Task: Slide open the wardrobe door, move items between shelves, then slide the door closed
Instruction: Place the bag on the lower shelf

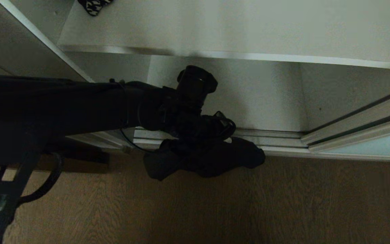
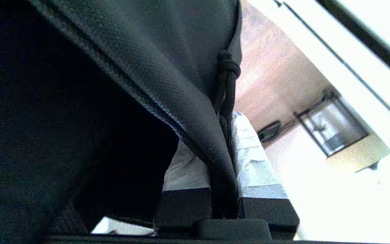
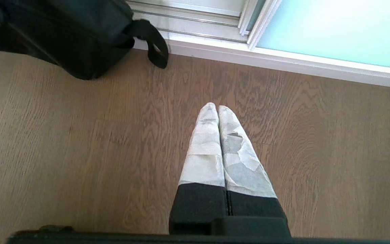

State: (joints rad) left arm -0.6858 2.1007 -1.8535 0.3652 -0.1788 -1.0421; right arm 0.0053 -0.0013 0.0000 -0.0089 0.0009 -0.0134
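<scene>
The left hand point(image 1: 200, 137) is clamped on the floppy black bag point(image 1: 205, 159), which hangs from it just above the wood floor point(image 1: 283, 203) before the wardrobe's bottom track point(image 1: 276, 137), under the white-grey shelf point(image 1: 249, 30), while the right hand point(image 3: 218, 112) hangs idle, fingers together.

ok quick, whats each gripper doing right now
left gripper: closed on the black bag, by the wardrobe's floor track.
right gripper: closed, holding nothing, parked above the wood floor.

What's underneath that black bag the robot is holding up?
Under the black bag, gripped by the left hand, only brown wood floor shows, beside the wardrobe's door track. The floor right below the bag is hidden by it.
</scene>
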